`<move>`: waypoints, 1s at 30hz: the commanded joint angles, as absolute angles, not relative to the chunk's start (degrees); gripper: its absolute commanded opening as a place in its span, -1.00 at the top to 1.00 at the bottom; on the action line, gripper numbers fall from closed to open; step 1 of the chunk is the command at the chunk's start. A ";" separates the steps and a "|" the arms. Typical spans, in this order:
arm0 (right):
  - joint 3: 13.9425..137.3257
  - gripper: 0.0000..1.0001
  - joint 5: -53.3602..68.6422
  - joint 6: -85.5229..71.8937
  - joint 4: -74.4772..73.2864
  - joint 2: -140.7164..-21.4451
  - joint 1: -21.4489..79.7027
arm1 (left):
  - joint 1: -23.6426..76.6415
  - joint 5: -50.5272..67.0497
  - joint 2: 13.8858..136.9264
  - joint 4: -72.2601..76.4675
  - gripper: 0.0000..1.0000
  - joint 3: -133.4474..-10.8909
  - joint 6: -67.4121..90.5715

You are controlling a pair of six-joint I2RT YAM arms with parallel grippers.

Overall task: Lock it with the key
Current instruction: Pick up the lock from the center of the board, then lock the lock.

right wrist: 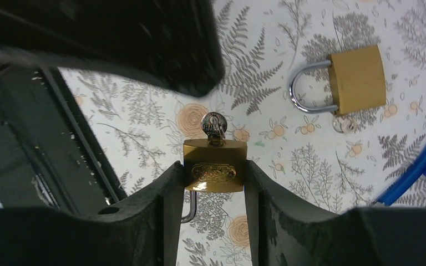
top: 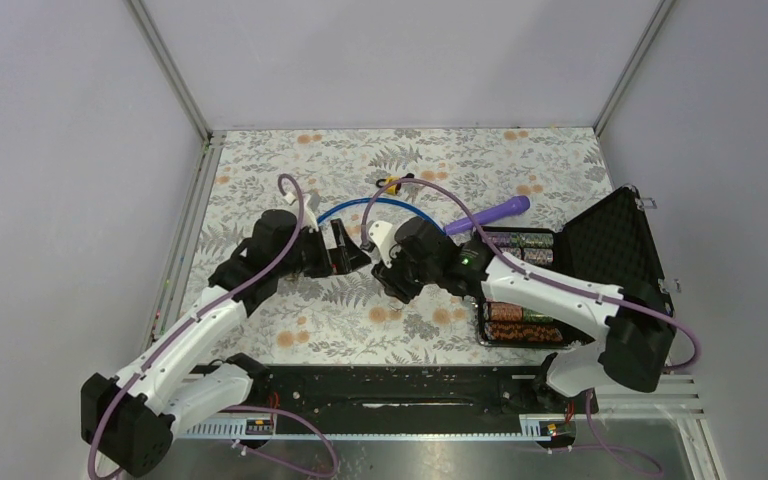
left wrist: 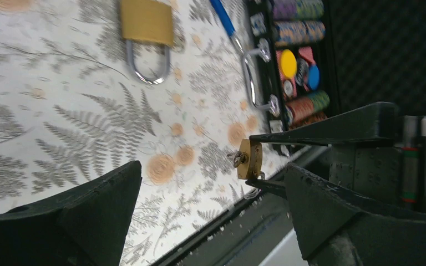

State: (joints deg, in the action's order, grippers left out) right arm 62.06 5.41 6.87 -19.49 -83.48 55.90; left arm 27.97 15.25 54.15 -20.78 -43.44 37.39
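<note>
The right gripper (right wrist: 215,183) is clamped on a small brass padlock (right wrist: 215,166), its two black fingers (right wrist: 163,199) pressing the padlock's side faces, and the padlock is held in the air above the fern-patterned tablecloth (right wrist: 288,166). A silver key (right wrist: 213,126) sits in the keyhole at the end of the padlock that points away from the gripper, while the shackle (right wrist: 188,208) points back between the fingers; whether the shackle is latched cannot be told. In the left wrist view the same small brass padlock (left wrist: 249,159) shows edge-on, pinched between the right gripper's fingers (left wrist: 333,128), with the key (left wrist: 236,159) sticking out toward the left gripper (left wrist: 211,205). The left gripper's jaws stand wide apart and hold nothing, and they face the held padlock from just beside it. In the top view the two grippers meet near the middle of the cloth, the left gripper (top: 345,252) opposite the right gripper (top: 392,262). A second, larger brass padlock (right wrist: 358,79) lies flat on the cloth well apart from the held one, its shackle seated in the body. A blue cable (top: 360,207) curves behind the grippers, a purple cylindrical object (top: 488,214) lies beside it, and an open black case (top: 615,240) with rows of poker chips (top: 520,325) sits to the right.
</note>
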 commanded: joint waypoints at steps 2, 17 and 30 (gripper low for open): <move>63.54 0.19 9.35 11.76 -19.18 -78.25 58.80 | 27.72 31.70 56.93 -15.95 -0.98 -44.19 35.83; 62.52 0.18 8.51 14.33 -17.92 -74.20 60.52 | 27.77 47.43 57.42 -9.87 -0.48 -38.89 38.10; 64.74 0.18 11.86 16.04 -17.19 -74.66 60.64 | 28.64 53.83 60.53 -4.15 0.11 -37.75 41.18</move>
State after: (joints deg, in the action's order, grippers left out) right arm 62.06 10.28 14.26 -19.86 -75.68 60.05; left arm 28.12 50.24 60.34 -7.57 -37.76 40.69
